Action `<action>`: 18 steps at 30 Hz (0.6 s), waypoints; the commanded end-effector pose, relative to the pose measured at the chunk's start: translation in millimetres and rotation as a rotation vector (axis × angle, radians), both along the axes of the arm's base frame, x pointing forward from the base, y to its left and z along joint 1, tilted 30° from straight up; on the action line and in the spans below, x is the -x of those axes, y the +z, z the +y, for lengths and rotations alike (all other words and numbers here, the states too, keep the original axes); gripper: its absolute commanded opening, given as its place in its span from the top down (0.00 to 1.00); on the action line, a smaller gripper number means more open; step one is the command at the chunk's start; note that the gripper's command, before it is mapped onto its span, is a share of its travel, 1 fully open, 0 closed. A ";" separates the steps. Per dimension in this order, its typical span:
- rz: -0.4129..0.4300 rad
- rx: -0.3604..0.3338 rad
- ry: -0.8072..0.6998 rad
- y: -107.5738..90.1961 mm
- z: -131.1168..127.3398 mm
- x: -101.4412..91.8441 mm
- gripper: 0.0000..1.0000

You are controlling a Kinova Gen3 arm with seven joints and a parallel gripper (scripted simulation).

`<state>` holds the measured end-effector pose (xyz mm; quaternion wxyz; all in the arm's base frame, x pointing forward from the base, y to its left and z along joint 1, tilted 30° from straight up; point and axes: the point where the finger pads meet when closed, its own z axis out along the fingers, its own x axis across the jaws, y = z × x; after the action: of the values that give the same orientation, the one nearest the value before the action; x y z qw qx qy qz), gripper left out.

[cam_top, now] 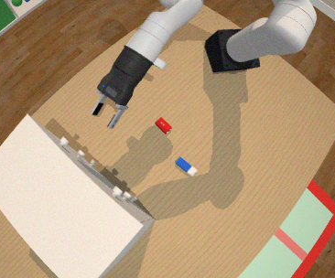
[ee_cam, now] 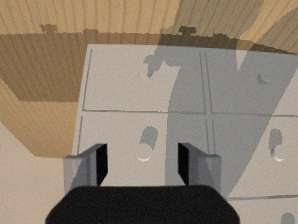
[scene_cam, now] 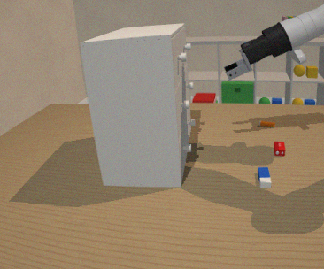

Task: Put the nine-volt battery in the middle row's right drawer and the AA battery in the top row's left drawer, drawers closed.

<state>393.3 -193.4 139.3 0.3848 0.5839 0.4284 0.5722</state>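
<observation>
The white chest (cam_top: 60,201) stands at the table's left, also in the exterior view (scene_cam: 135,106), with all its drawers looking pushed in. My gripper (cam_top: 106,114) (scene_cam: 233,71) is open and empty. It hangs in the air in front of the drawer fronts, apart from them. In the wrist view my fingers frame one drawer knob (ee_cam: 144,155). A red block with two pale dots, the nine-volt battery (cam_top: 163,124) (scene_cam: 279,149), lies on the table. The orange AA battery (scene_cam: 267,124) lies farther back. My arm hides it in the top view.
A blue-and-white block (cam_top: 186,165) (scene_cam: 264,177) lies near the red one. The black robot base (cam_top: 230,50) stands at the table's far side. A shelf with toys (scene_cam: 258,71) is behind the table. A green and red mat (cam_top: 303,238) lies on the floor.
</observation>
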 end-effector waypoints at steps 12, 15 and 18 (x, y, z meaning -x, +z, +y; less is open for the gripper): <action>-0.055 -0.034 -0.025 -11.2 6.4 -4.8 0.00; -0.060 -0.034 -0.028 -11.7 6.6 -5.2 0.00; -0.062 -0.034 -0.030 -11.9 6.6 -5.4 0.00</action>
<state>398.6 -187.6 128.5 0.3976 0.5777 0.3997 0.5903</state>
